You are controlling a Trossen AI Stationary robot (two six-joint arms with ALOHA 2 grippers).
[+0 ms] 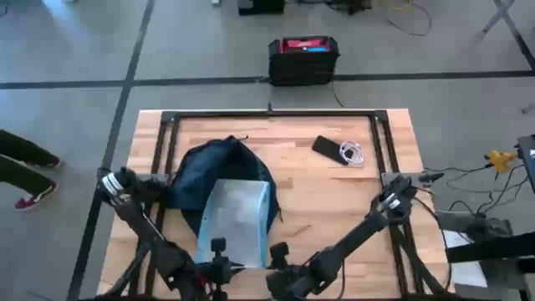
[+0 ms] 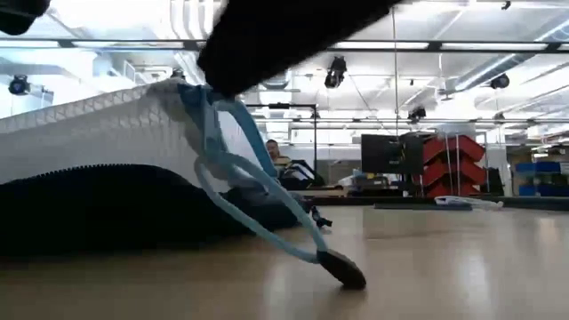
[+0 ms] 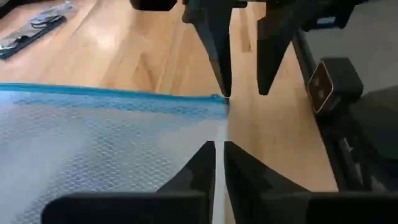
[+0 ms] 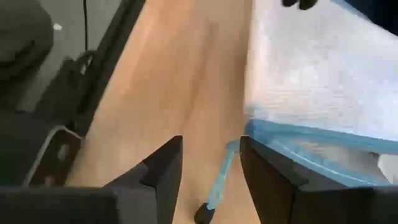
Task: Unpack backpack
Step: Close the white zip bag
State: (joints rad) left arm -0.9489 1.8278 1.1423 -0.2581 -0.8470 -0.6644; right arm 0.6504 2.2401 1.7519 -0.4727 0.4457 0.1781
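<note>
A black phone point(image 1: 328, 149) and coiled white cable point(image 1: 352, 153) lie touching on the wooden table point(image 1: 334, 209).

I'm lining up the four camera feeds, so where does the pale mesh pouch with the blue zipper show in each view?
High view: the mesh pouch lies lower centre, overlapping the backpack.
Low view: its white mesh fills the left, above the dark backpack fabric.
Left wrist view: lower left, corner at the right gripper.
Right wrist view: upper right.
Shared landmark: the blue zipper edge.
</note>
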